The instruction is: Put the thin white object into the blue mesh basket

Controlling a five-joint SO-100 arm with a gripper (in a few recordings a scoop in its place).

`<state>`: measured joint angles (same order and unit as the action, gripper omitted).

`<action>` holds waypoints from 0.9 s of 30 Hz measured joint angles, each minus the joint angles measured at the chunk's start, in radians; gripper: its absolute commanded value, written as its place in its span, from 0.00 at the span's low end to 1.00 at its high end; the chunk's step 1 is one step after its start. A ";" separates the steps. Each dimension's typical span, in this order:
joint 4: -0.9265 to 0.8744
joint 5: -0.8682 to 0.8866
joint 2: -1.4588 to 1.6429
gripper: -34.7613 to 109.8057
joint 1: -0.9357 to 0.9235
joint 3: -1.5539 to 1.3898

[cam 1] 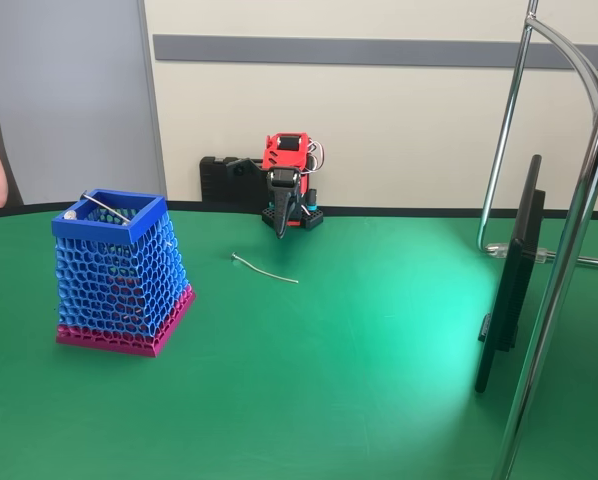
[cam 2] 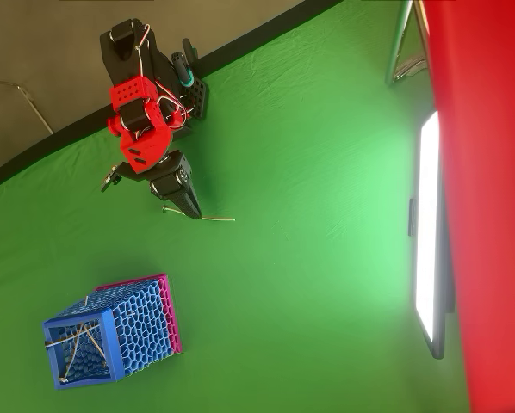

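Thin white object point(cam 1: 265, 268) flat on table — jaws above, pressed together, holding nothing.

My arm is folded low over its base, wrist pitched down; my gripper point(cam 1: 282, 228) point(cam 2: 191, 209) points at the worktop, jaws together, holding nothing

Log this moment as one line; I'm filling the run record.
gripper: above table, nothing held, jaws unclear | thin white object: on green table, near gripper | blue mesh basket: upright, apart, grey rod inside | step: pre-grasp
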<state>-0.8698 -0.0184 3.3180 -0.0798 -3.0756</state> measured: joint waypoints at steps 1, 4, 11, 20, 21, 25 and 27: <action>0.000 0.000 0.000 0.25 0.014 0.000; 0.000 0.000 0.000 0.25 0.048 0.000; 0.000 0.000 0.000 0.25 0.052 0.000; 0.000 0.000 0.000 0.25 0.052 0.000; 0.000 0.000 0.000 0.25 0.052 0.000; 0.000 -0.005 0.000 0.25 0.054 0.000; 0.000 -0.009 0.000 0.25 0.060 0.000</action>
<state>-0.8698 -0.0276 3.3180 -0.0199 -3.0756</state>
